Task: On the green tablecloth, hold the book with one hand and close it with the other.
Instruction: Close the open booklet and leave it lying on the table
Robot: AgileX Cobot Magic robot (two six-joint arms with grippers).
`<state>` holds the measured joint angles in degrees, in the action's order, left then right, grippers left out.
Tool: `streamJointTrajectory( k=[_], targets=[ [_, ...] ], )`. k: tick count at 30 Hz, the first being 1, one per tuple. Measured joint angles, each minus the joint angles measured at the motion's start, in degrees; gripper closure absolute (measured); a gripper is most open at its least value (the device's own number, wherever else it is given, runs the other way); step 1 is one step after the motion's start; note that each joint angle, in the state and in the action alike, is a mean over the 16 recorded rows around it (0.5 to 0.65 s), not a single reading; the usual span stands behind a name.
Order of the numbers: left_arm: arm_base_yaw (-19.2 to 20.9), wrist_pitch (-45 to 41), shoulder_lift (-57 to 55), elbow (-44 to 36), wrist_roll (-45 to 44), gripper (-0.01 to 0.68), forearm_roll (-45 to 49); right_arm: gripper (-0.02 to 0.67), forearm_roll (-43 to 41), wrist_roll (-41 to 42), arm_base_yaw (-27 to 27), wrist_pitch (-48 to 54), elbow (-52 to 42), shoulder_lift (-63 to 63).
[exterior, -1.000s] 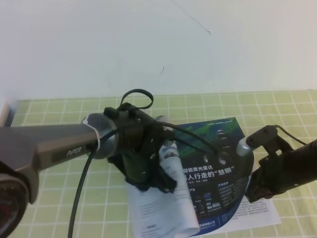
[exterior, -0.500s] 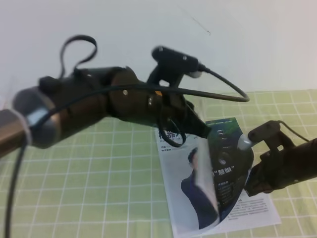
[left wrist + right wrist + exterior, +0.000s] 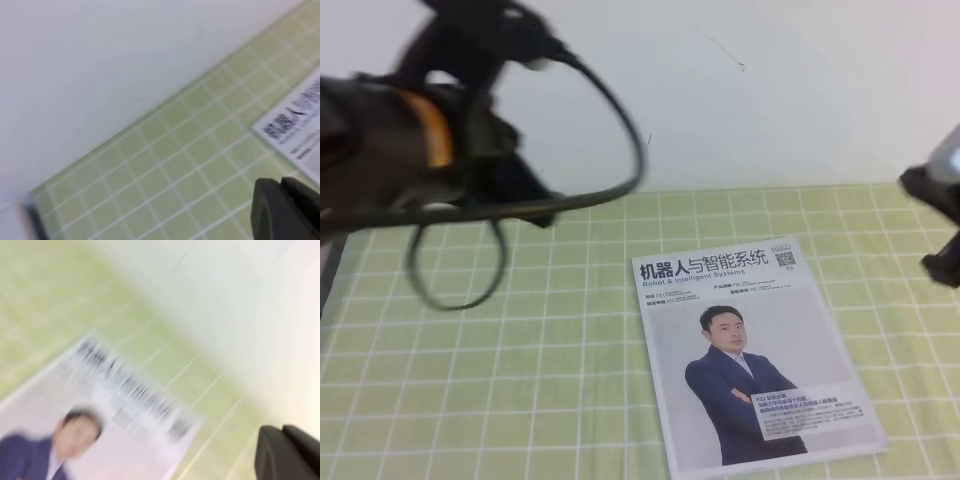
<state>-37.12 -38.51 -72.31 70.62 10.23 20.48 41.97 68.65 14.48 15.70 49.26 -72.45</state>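
We see the green tablecloth [image 3: 520,330] spread flat, its thin white lines marking out squares, with its far edge running along a plain white wall [image 3: 770,90] that fills the upper part of the high view. The book [image 3: 750,350] lies closed on the cloth right of centre, cover up and slightly skewed, showing a black title, a small QR code near its top right corner and a man in a dark blue suit. Nothing touches it. The left arm [image 3: 410,150] is raised at the upper left, blurred, with a black cable looping beneath it; its gripper [image 3: 287,207] appears only as dark fingers at the bottom of the left wrist view, lying close together with a thin seam between them. The right gripper [image 3: 290,452] also shows as paired dark fingers pressed close, above a smeared view of the cover.
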Motion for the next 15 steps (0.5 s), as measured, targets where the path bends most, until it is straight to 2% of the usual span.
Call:
streamJointTrajectory(
  k=[7,15],
  targets=[
    [0.0,0.04,15.49,-12.57,17.29,0.676,17.39,0.652,-1.34,-3.32,0.0,-0.63,-2.9,14.7],
    [0.0,7.15,34.88,-30.61,23.67,0.676,22.25,0.652,-3.02,-6.95,0.0,1.93,-12.15,27.26]
  ],
)
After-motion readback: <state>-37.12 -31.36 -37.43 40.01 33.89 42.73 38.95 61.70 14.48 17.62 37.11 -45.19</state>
